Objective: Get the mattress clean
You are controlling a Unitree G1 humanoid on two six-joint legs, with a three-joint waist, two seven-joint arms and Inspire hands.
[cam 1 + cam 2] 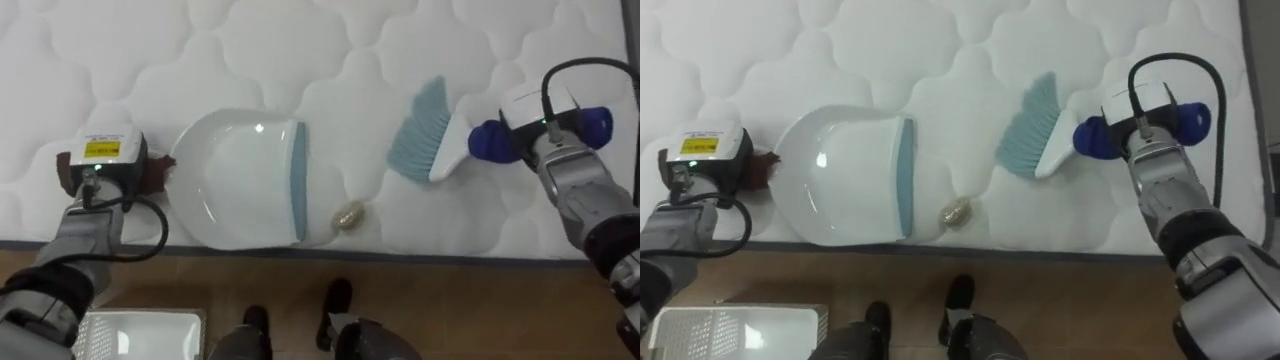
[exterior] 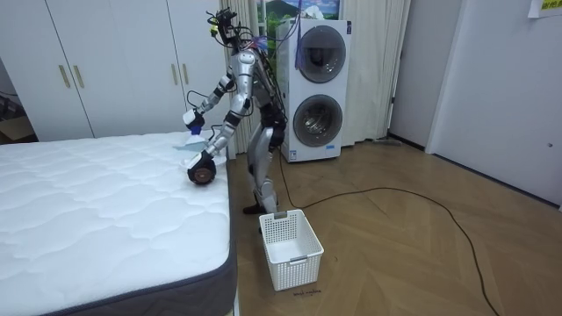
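Left hand (image 1: 105,170) – low at the near edge of the mattress, set against the rounded back of the dustpan; it is closed.
Right hand (image 1: 535,140) – fingers wrapped round the white handle of the brush, which sticks out on the dustpan side of the hand. In the room view it is higher than the left hand.
Dustpan (image 1: 240,180) – white, flat on the mattress, its grey-blue lip turned toward the robot's right.
Scrap (image 1: 348,214) – small, beige, pebble-like; on the mattress just at the near end of the dustpan's lip, close to the bed's edge.
Brush (image 1: 420,135) – pale blue bristles fanned toward the dustpan, apart from the scrap.
Mattress (image 1: 300,50) – white, quilted.
Basket (image 2: 290,247) – white, slotted, on the wooden floor (image 2: 421,237) by the robot's feet; the robot stands at the bed's side, bent forward.
Washing machines (image 2: 318,88) – two, stacked, behind the robot.
Wardrobe doors (image 2: 114,61) – white, along the back wall.
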